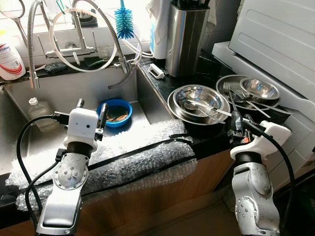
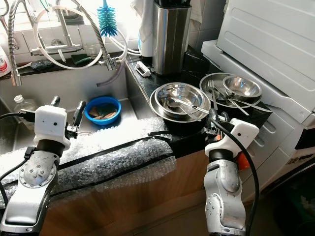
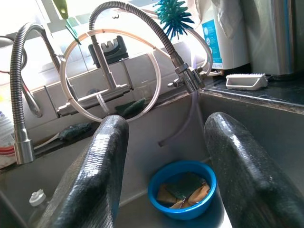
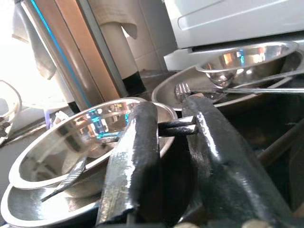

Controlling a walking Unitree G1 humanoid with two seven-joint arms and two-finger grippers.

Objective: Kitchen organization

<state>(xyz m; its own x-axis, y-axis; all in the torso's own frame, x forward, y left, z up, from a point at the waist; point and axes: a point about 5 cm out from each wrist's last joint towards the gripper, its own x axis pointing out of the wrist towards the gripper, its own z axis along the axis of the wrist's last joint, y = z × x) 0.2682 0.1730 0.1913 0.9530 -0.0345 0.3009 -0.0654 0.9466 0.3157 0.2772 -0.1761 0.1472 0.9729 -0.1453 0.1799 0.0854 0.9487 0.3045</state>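
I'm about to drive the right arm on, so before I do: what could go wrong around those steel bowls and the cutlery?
1. The right gripper looks closed on a utensil handle whose other end rests in the stacked steel bowls; a quick pull may tip or drag them.
2. Loose cutlery lies on the right-hand plate beside the small bowl, near the counter's front edge; a bump could knock them off.
3. The left gripper hangs open over the sink, above the blue bowl.
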